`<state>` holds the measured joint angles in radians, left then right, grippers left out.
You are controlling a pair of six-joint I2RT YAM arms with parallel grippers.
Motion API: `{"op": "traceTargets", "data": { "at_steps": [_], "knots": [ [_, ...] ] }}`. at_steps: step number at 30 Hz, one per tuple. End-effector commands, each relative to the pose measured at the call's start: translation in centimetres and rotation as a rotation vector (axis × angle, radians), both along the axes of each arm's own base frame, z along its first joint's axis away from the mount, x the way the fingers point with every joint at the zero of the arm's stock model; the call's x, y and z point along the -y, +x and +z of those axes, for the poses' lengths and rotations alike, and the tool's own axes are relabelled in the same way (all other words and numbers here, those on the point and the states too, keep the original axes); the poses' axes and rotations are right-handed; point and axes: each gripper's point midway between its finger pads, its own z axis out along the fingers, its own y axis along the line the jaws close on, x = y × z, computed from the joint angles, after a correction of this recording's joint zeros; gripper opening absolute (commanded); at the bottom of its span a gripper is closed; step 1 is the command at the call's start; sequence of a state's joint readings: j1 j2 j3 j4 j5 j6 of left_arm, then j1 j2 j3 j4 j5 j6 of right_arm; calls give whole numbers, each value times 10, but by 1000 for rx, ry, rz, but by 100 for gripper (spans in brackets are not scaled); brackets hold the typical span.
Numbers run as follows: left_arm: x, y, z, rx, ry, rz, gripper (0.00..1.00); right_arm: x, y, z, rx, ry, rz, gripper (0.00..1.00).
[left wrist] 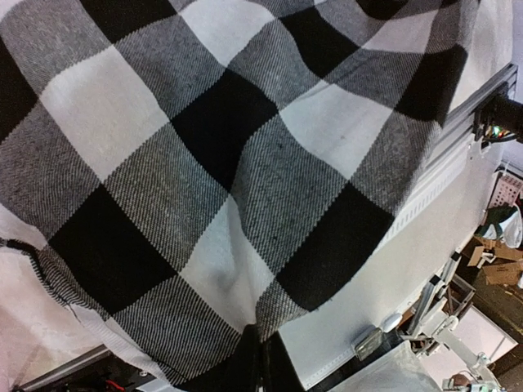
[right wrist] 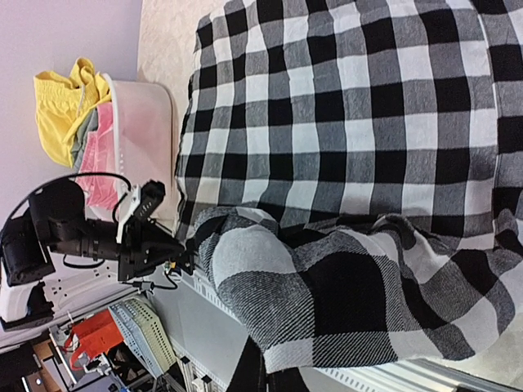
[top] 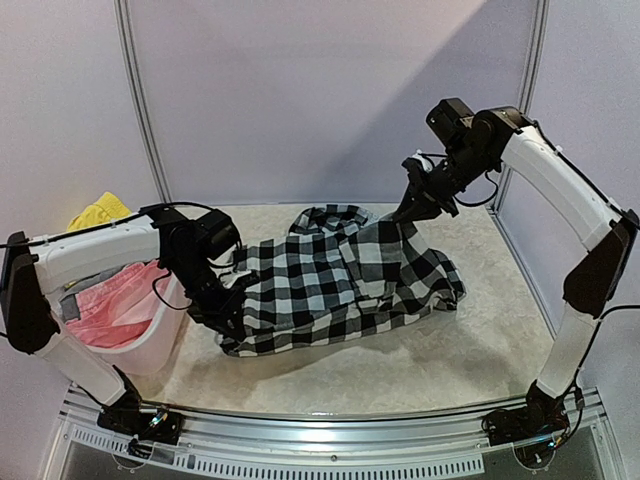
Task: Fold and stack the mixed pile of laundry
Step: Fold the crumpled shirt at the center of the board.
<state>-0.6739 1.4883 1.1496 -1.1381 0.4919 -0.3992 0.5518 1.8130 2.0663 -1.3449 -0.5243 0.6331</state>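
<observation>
left gripper (top: 228, 305): its jaws are closed on the left edge of the checked shirt (top: 340, 275). in its own wrist view the cloth runs out from the dark fingertips (left wrist: 263, 363) and covers most of the picture.
right gripper (top: 413, 205): its jaws are closed on a bunch of cloth at the far right corner of the shirt. it holds this corner well above the table (top: 480, 340).
checked shirt: it lies between the two grippers, stretched from one to the other. it is spread on the table but wrinkled, with loose folds near the right gripper.
basket (top: 160, 340): a white plastic one just beside the left gripper, on the side away from the shirt.
in the basket: the pink piece (top: 115, 305) fills the middle. a grey one (right wrist: 86, 139) lies beside it, and the yellow one (top: 98, 212) hangs over the far rim.
done so far: by my judgement very little. only one garment is out and opened on the table. no finished fold and no stack can be seen.
left to do: flatten and fold the shirt and put it aside. then take the three garments from the basket, fold each one and stack them.
</observation>
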Motion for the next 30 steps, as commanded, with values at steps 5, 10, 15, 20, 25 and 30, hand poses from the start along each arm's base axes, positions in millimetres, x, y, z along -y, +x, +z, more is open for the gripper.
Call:
{"op": "traceTargets", "data": {
  "at_steps": [5, 10, 15, 20, 25, 30],
  "knots": [
    [-1, 19, -14, -93, 20, 64, 0, 9, 13, -17, -54, -56, 22, 0],
    [-2, 52, -21, -81, 61, 99, 0, 11, 23, -29, -62, -63, 36, 0],
    [-3, 68, -29, -89, 83, 107, 0, 5, 34, -37, -61, -52, 58, 0],
    [-13, 73, -41, -122, 124, 115, 0, -2, 42, -45, -67, -32, 76, 0],
    [-18, 82, -48, -129, 137, 132, 0, -6, 53, -55, -75, -8, 79, 0],
    [-25, 87, -62, -134, 183, 143, 0, -7, 65, -64, -78, 13, 79, 0]
  ]
}}
